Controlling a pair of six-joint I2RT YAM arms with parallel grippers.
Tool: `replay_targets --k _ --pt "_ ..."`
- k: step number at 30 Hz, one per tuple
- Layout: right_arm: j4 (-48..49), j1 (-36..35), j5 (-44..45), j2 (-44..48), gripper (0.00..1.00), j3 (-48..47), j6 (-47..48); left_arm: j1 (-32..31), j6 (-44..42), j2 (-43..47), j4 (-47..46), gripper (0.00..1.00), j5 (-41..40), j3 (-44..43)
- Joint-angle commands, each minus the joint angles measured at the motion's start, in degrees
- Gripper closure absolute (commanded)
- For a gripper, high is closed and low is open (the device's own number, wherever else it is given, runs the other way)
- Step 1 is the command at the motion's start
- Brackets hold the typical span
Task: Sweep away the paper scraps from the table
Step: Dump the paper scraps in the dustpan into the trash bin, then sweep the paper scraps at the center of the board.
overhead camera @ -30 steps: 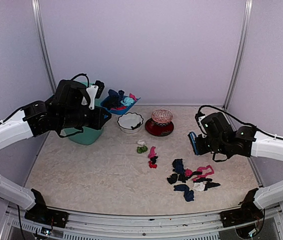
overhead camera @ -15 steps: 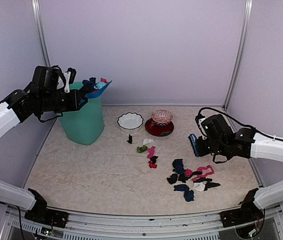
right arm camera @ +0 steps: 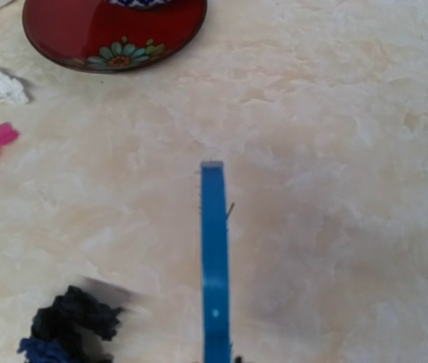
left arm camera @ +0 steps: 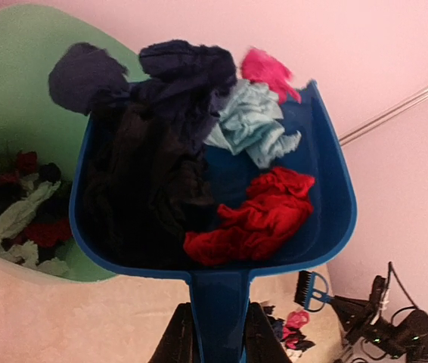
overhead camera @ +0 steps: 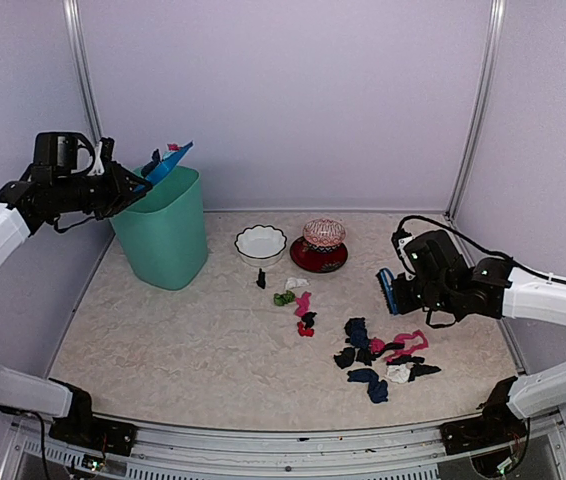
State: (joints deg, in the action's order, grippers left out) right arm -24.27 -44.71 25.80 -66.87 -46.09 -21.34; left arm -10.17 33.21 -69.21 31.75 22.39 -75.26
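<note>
Beige marbled table [overhead camera: 163, 350], lilac walls. Left gripper [left arm camera: 214, 336] clamps the handle of one blue plastic dustpan [left arm camera: 327, 204], loaded, above one green plastic bin [overhead camera: 168, 240] at the far-left corner. Right gripper [overhead camera: 400, 287] grips one blue hand brush [right arm camera: 215, 257] near the right edge. Paper scraps [overhead camera: 383, 355]: two loose groups, centre and near-right. Open surface along the left edge.
</note>
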Motion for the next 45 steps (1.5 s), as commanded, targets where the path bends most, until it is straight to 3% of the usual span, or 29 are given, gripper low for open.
replay_targets --k 1,8,17,23,29,36,45 --pt "0.52 0.59 -0.07 1.46 1.00 0.66 -1.22 5.05 13.04 0.75 -11.82 1.00 17.37 5.95" --pt "0.66 0.59 -0.19 2.08 1.00 1.38 -1.51 10.00 35.53 2.54 -35.95 1.00 28.42 17.50" --pt "2.07 0.59 -1.60 1.77 1.00 1.82 -1.87 11.01 67.98 4.04 -69.40 1.00 27.87 28.45" --pt "3.04 0.59 -2.49 1.57 1.00 1.09 -1.41 11.01 67.98 4.33 -68.64 1.00 26.62 26.51" --pt "6.86 0.59 -4.79 3.27 1.00 1.07 -4.29 11.02 61.61 4.61 -63.01 1.00 28.32 22.97" --pt "18.51 0.68 -16.34 8.11 1.00 5.59 -14.15 10.10 55.27 5.39 -58.09 1.00 29.34 20.10" --pt "25.64 -1.03 -27.75 -5.44 1.00 0.26 -23.43 5.43 40.64 5.44 -44.85 1.00 28.01 15.88"
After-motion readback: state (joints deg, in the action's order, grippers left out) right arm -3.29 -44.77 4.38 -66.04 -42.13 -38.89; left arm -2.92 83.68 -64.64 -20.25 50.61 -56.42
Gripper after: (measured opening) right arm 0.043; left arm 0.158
